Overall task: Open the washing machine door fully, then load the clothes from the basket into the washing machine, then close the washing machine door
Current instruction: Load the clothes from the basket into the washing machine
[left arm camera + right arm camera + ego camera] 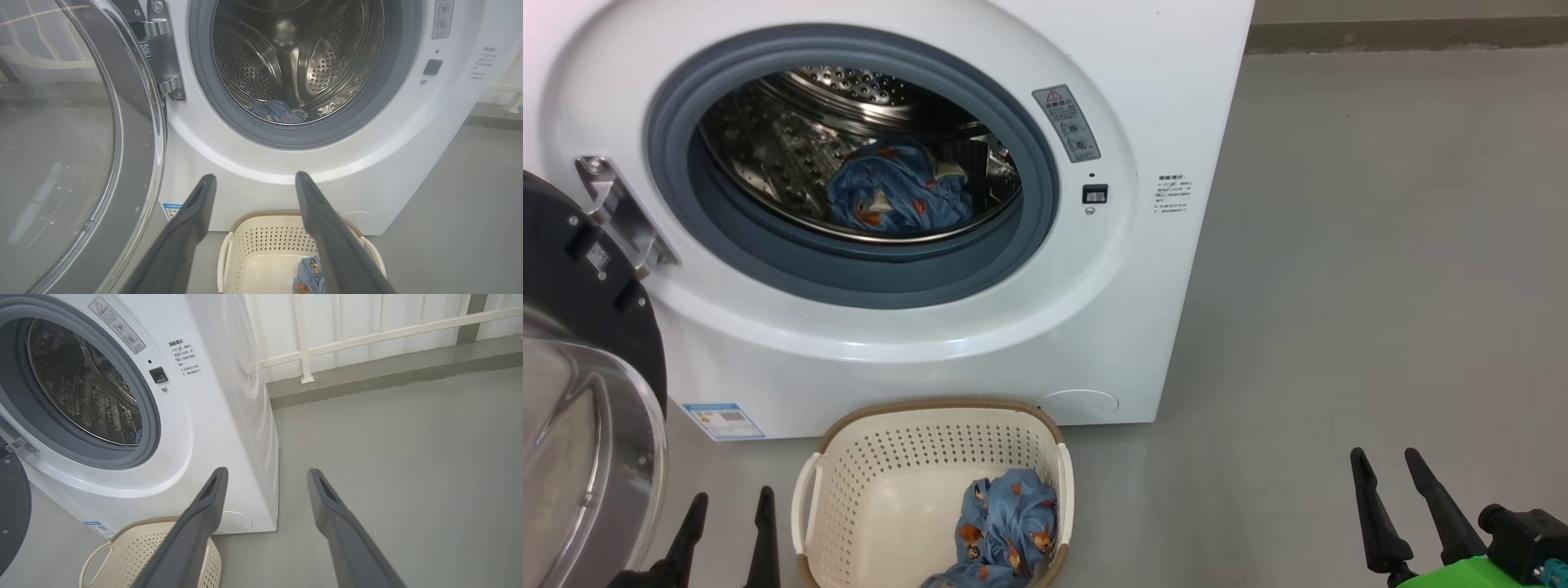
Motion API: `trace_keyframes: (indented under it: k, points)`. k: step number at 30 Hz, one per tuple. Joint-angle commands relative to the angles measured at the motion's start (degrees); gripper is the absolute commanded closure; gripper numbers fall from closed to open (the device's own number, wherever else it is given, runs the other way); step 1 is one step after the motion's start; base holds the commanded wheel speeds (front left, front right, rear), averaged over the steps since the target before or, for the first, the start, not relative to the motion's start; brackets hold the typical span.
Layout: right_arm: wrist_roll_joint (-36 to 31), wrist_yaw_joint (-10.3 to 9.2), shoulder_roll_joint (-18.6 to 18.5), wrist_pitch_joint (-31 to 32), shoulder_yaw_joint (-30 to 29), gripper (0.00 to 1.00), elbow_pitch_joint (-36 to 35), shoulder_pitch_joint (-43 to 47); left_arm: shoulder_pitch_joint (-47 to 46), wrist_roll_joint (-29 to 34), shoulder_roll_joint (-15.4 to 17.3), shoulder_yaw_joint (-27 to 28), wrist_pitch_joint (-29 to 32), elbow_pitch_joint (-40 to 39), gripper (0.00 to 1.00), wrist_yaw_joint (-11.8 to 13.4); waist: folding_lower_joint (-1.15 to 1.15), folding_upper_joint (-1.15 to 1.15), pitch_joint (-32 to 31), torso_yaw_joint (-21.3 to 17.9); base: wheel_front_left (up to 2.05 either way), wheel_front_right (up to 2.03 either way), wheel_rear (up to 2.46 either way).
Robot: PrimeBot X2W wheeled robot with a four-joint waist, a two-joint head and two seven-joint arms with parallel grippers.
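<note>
The washing machine door (600, 327) hangs swung wide at the left edge of the head view, and one piece of the clothes (898, 196) already lies in the drum of the washing machine (1160, 98). A second crumpled blue garment (1005, 527) sits in the basket (890, 474), tucked into its lower right corner against the wall, its long axis running roughly up and down the frame along that wall. The left arm's fingers (764, 531) stand spread and empty at the lower left, just beside the basket's left handle. The right arm's fingers (1372, 514), also spread and holding nothing, wait at the lower right, well apart from the basket over bare floor. The garment lies between the two, to the right of the left fingers and somewhat nearer them. In the left wrist view it shows at the bottom, just beside the right-hand finger (322, 228). So the left arm looks better placed to reach down and across for it.
</note>
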Motion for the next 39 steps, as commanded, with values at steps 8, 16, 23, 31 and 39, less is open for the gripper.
trace_keyframes:
  k: [8, 16, 23, 31, 39]
  points:
    - [0.3, 0.09, -0.1, -0.3, 1.0, 0.0, -2.2, -2.7, -3.0, -0.1, 0.5, 1.2, -0.4, -0.4, 0.0, -0.1, 0.0, 0.0, 3.0, -0.4, 0.0, 0.0, 0.0]
    - [-0.2, 0.09, 1.2, -0.3, 0.5, 0.0, -3.3, -7.4, -8.0, -1.8, 1.0, -3.7, -0.4, 4.0, 0.0, -0.1, 0.0, 0.0, 11.0, -1.9, 0.0, 0.0, 0.0]
    - [-0.6, 0.09, 2.6, -0.3, 0.2, 0.0, -4.0, -11.3, -15.1, -5.5, 2.7, -9.6, -0.4, 10.2, 0.0, -0.1, 0.0, 0.0, 18.4, -3.3, 0.0, 0.0, 0.0]
    - [-0.8, 0.09, 4.2, -0.3, 0.7, 0.0, -4.6, -15.8, -23.5, -9.1, 5.2, -15.4, -0.4, 17.5, 0.0, -0.1, 0.0, 0.0, 26.1, -5.8, 0.0, 0.0, 0.0]
    - [-0.7, 0.09, 4.7, -0.3, 1.3, 0.0, -5.3, -19.0, -31.1, -14.0, 8.3, -23.5, -0.4, 25.9, 0.0, -0.1, 0.0, 0.0, 31.6, -7.9, 0.0, 0.0, 0.0]
